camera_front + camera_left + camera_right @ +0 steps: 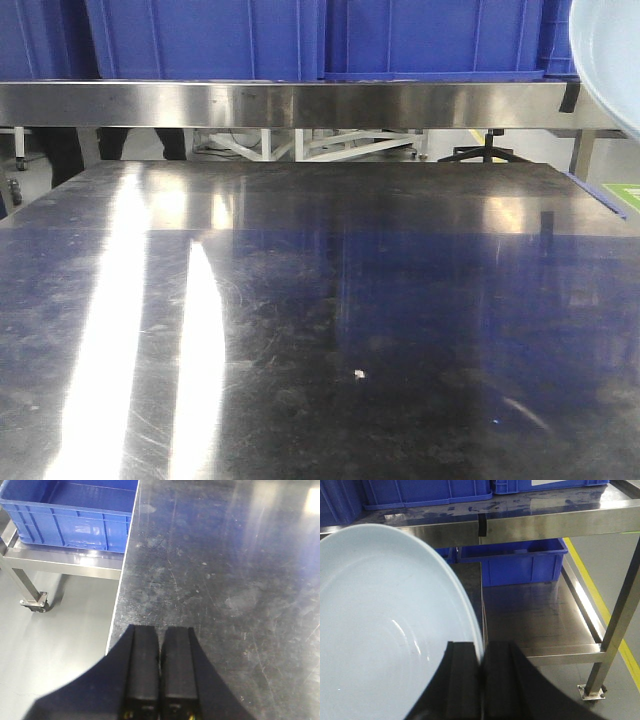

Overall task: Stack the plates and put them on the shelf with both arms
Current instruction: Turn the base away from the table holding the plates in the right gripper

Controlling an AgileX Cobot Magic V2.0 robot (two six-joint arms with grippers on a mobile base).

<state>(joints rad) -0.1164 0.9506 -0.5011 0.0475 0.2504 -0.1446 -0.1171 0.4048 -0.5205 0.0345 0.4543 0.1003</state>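
Front view: a slice of a pale bluish-white plate (612,50) shows in the top right corner. It is smooth and glossy and sits in front of the steel shelf (300,103), which carries blue crates (210,35). Below, the scratched steel table (320,330) spreads wide, and its far edge lies under the shelf.

Left wrist view: the left gripper (160,635) has its two black fingers pressed together. It hangs above the table near its left edge. Past that edge is grey floor (55,645), and a blue crate (70,510) rests on a wheeled steel frame (30,580).

Right wrist view: the right gripper (482,652) is clamped on the plate's low upturned rim. The round, shallow plate fills the left half of the view. To the right are a lower steel shelf (545,610) bearing a blue crate (520,562), a steel leg (615,630) and a yellow floor line (600,610).
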